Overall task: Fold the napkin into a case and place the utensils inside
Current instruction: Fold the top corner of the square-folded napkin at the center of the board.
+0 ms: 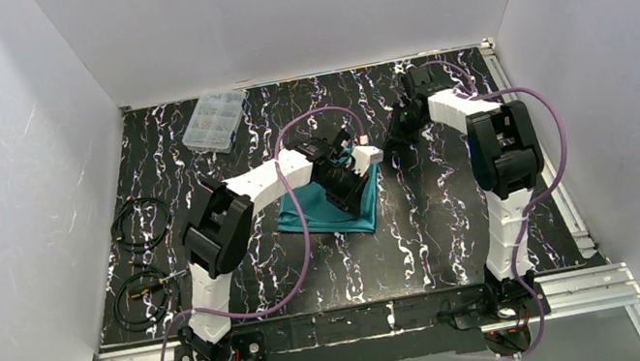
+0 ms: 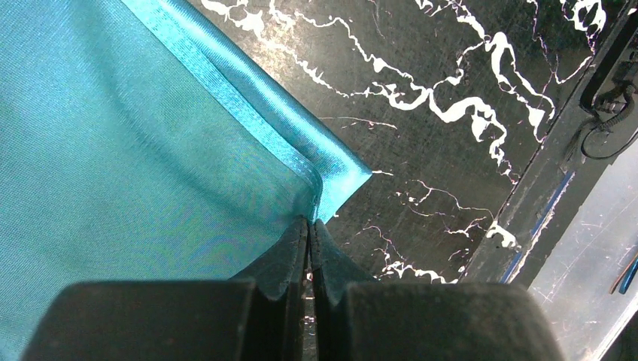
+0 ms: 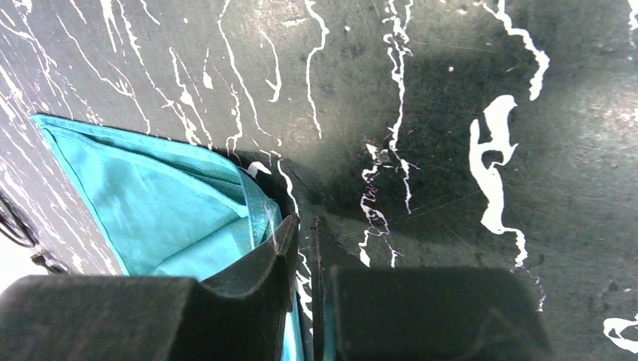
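Starting near: cable loops [image 1: 145, 303] at lower left of top view, on black marbled table [image 1: 421, 222]. Napkin [image 1: 326, 211] at frame centre, teal, lying in folded layers, partly under left arm's wrist. Left gripper [image 2: 309, 226] at napkin's corner, fingers [image 2: 290, 256] pressed together on stitched hem. Right gripper [image 3: 305, 226] at napkin's upper right edge, fingers [image 3: 274, 256] nearly together, thin slit between, teal cloth showing in slit, not pinched. Clear compartment box [image 1: 215, 120] far, upper left, well apart from napkin.
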`<state>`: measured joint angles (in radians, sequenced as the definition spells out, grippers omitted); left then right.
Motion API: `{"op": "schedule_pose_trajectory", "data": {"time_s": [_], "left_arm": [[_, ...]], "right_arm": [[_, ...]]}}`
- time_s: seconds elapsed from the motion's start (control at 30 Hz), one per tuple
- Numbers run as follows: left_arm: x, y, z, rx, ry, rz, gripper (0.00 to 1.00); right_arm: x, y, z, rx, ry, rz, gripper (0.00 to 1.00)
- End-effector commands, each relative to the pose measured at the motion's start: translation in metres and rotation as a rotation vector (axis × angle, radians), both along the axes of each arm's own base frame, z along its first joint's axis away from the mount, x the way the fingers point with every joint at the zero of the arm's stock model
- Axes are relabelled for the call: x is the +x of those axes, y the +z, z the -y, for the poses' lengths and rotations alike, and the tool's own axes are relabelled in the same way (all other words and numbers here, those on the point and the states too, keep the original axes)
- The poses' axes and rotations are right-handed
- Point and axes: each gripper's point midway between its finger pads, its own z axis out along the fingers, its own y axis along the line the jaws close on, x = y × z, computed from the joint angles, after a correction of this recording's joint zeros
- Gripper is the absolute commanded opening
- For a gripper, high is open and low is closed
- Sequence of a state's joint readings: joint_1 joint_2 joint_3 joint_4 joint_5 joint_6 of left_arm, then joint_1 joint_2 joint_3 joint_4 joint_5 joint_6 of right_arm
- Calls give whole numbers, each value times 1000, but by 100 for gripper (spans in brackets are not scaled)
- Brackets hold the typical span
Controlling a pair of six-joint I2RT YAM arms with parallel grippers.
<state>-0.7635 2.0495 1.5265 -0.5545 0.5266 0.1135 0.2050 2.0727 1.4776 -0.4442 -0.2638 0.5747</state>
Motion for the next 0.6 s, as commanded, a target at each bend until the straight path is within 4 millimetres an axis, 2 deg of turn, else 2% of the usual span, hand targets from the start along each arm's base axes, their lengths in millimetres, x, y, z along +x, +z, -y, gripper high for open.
{"op": "schedule_pose_trajectory", "data": {"time_s": [0.0,0.1,0.2,0.3,0.33,0.37,0.4,0.43,0.57], "left_arm": [[-4,-3,-1,10,-1,-4,0],[-4,-5,0,13,3,-8,6],[-4,-4,0,15,8,-6,14],[-5,4,1,5,17,-13,30],[-7,8,1,-3,17,-16,39],[-7,12,1,-8,18,-16,44],[-7,18,2,-20,17,-12,56],[-8,22,3,-30,16,-9,60],[-13,43,3,-54,4,-18,62]], "right_arm": [[13,36,5,12,-19,80,20],[10,46,-1,54,-18,89,19],[8,47,-8,97,-10,81,20],[5,48,-16,118,11,82,19],[4,48,-19,119,18,84,20],[2,48,-22,122,26,83,20],[1,49,-25,124,33,83,19],[0,49,-27,124,37,84,19],[-7,53,-25,95,34,91,19]]}}
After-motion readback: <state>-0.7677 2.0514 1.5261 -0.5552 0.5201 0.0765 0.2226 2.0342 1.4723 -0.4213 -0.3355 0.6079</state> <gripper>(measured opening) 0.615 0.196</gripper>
